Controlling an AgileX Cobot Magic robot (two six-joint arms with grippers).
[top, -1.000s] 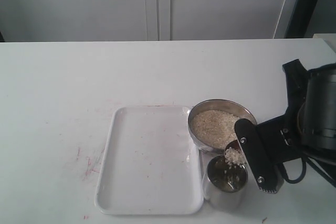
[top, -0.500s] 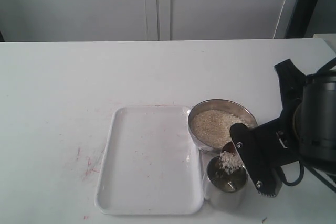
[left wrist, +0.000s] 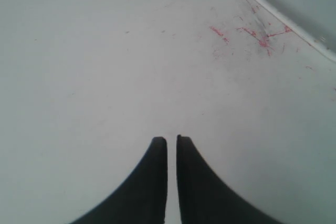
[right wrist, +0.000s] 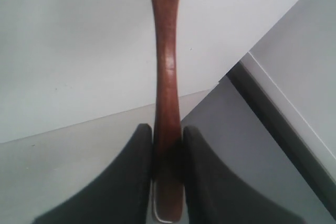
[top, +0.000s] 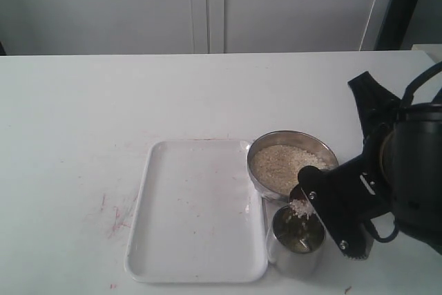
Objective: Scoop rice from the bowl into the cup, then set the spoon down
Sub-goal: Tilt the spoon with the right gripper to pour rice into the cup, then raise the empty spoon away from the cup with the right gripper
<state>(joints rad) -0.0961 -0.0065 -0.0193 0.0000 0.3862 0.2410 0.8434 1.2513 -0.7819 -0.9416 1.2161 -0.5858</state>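
Observation:
The steel bowl (top: 326, 155) holds a bed of rice (top: 280, 166) and stands right of the tray. Just in front of it stands the steel cup (top: 297, 253). My right gripper (top: 324, 208) hangs over the cup's right side, shut on the spoon's reddish-brown handle (right wrist: 167, 66). The exterior view shows only a sliver of the spoon head (top: 299, 197), tilted, with a small clump of grains (top: 300, 208) sliding off it into the cup. In the right wrist view the fingers (right wrist: 131, 171) clamp the handle near its end. My left gripper (left wrist: 171, 140) hovers over bare tabletop, slightly open and holding nothing.
A white rectangular tray (top: 197, 212) lies left of bowl and cup, touching both. Red scribble marks (top: 117, 215) stain the table left of the tray. The right arm's dark body (top: 414, 184) fills the lower right. White cabinet doors stand behind the table.
The right arm has shifted slightly left and rolled the spoon further over. The heap of rice on the spoon has shrunk as grains fall into the cup.

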